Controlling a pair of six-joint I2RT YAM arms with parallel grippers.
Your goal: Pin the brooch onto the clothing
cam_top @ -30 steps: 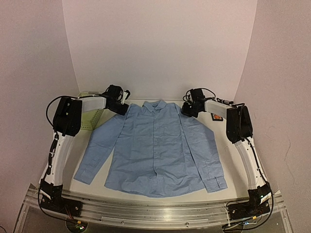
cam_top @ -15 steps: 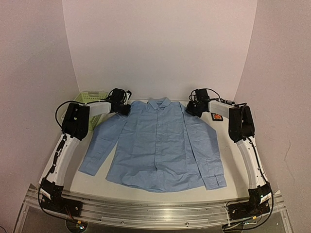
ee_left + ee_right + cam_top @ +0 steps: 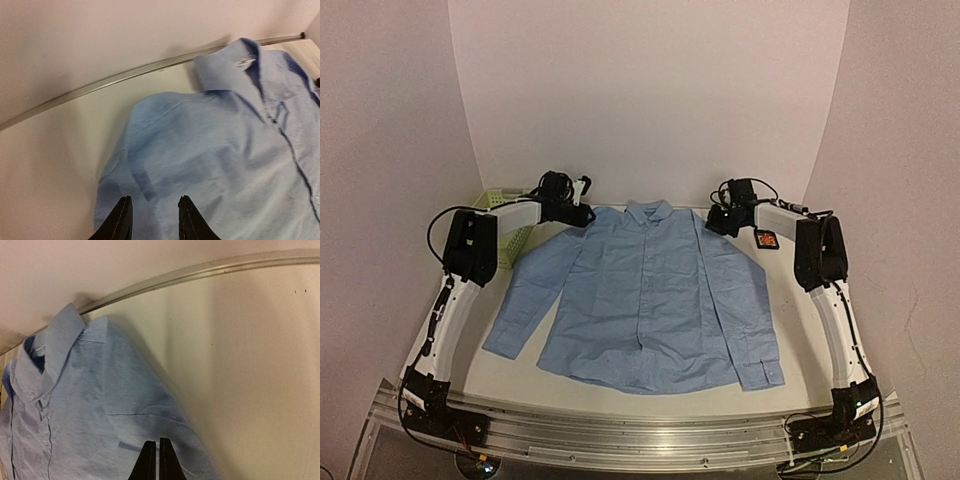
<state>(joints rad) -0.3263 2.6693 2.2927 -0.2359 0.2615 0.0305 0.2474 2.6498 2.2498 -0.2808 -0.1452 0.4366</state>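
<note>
The shirt (image 3: 645,300) is lying flat, collar at 12 o'clock; the left gripper (image 3: 154,199) is hovering spread open over one shoulder; the right gripper (image 3: 154,442) is hovering clenched over the other; the brooch (image 3: 766,239) is resting at 2 o'clock beside the sleeve.

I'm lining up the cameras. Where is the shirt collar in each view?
Top external: collar at centre, at the shirt's far end.
Left wrist: collar upper right.
Right wrist: collar at the left, above mid-height.
Shared landmark: the back wall just behind the collar.
</note>
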